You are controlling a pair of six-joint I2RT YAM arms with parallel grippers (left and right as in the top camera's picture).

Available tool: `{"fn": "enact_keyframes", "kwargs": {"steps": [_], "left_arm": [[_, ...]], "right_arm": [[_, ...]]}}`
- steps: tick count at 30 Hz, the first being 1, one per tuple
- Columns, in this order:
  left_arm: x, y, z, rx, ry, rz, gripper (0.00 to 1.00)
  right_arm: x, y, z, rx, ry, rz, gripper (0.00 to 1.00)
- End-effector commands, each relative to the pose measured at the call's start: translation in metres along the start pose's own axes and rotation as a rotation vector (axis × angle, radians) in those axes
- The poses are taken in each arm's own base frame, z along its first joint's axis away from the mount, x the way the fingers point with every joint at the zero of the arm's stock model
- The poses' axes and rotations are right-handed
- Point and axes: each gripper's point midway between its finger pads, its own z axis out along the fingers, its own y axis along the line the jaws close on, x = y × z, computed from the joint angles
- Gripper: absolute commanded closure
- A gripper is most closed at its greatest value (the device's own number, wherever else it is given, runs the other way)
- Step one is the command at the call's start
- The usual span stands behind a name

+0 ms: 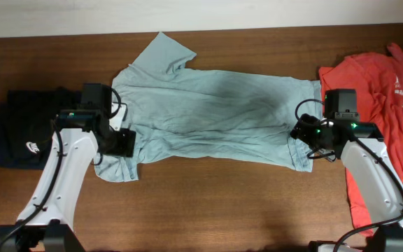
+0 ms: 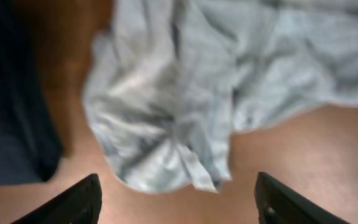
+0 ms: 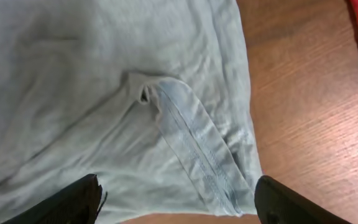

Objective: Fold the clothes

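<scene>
A pale grey-blue T-shirt [image 1: 208, 115] lies spread sideways at the table's centre, hem toward 3 o'clock. Its upper sleeve [image 1: 163, 50] points to 11 o'clock and the lower sleeve [image 1: 117, 166] lies crumpled at 8 o'clock. The hem corner [image 3: 191, 155] at 4 o'clock is folded over. An orange-red T-shirt [image 1: 380, 119] with white print lies rumpled at 3 o'clock, a navy T-shirt [image 1: 19, 133] with a white logo at 9 o'clock

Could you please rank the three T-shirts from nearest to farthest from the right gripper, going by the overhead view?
1. Grey-blue T-shirt, its hem directly under the right gripper.
2. Orange-red T-shirt, just to its right.
3. Navy T-shirt, far left end.
</scene>
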Motion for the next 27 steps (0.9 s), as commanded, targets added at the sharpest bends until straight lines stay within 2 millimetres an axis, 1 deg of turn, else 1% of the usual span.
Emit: {"fn": "enact_keyframes", "kwargs": {"steps": [1,3,6,7,11,12,15,17,18,20,23,26,27], "left_arm": [[0.012,-0.016,0.008,0.084,0.041,-0.015,0.22],[0.022,-0.018,0.02,0.086,0.067,-0.031,0.3],[0.028,-0.019,0.04,0.086,0.073,-0.041,0.49],[0.03,-0.019,0.044,0.087,0.077,-0.043,0.51],[0.037,-0.02,0.057,0.089,0.12,-0.045,0.51],[0.038,-0.021,0.06,0.09,0.13,-0.044,0.56],[0.039,-0.021,0.069,0.089,0.148,-0.044,0.77],[0.038,-0.017,0.071,0.07,0.15,-0.043,0.98],[0.035,-0.013,0.07,0.047,0.141,-0.042,1.0],[0.024,-0.008,0.063,0.027,0.118,-0.042,1.0],[-0.004,-0.003,0.041,0.012,0.054,-0.042,1.0],[-0.037,0.001,0.013,0.004,-0.03,-0.036,1.0],[-0.041,0.002,0.009,0.004,-0.043,-0.033,1.0]], "right_arm": [[-0.004,-0.003,-0.002,0.019,-0.011,-0.004,0.16],[-0.004,-0.003,-0.002,0.02,-0.01,-0.005,0.16],[-0.004,-0.003,-0.002,0.019,-0.011,-0.004,0.15],[-0.004,-0.003,-0.002,0.019,-0.011,-0.004,0.15],[-0.004,-0.003,-0.002,0.019,-0.01,-0.004,0.15],[-0.004,-0.003,-0.002,0.02,-0.01,-0.004,0.15],[-0.004,-0.004,-0.002,0.02,-0.011,-0.004,0.15],[-0.004,-0.005,-0.002,0.03,-0.012,-0.004,0.15],[-0.004,-0.006,-0.002,0.032,-0.011,-0.004,0.15],[-0.004,-0.006,-0.002,0.032,-0.01,-0.004,0.15],[-0.004,-0.006,-0.002,0.032,-0.01,-0.004,0.15],[-0.004,-0.006,-0.002,0.033,-0.01,-0.004,0.15],[-0.004,-0.006,-0.002,0.033,-0.009,-0.004,0.15]]}}
